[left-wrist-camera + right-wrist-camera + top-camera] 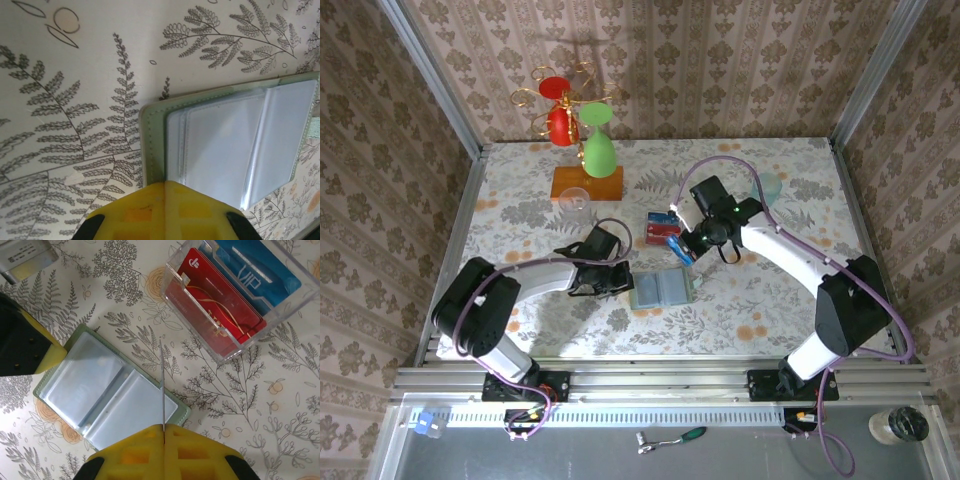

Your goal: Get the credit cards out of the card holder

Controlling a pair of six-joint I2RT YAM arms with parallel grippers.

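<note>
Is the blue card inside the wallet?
No, the blue card stands in the clear tray behind the red cards, apart from the wallet.

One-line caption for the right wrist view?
Right gripper pinches a thin card edge-on above the open sage-green bifold card holder, beside a clear plastic tray holding red cards and a blue card.

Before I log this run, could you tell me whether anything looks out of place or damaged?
Nothing stands out. The card holder lies open and flat, red and blue credit cards sit stacked in the clear tray, and the right gripper pinches one thin card edge-on between its fingers.
</note>
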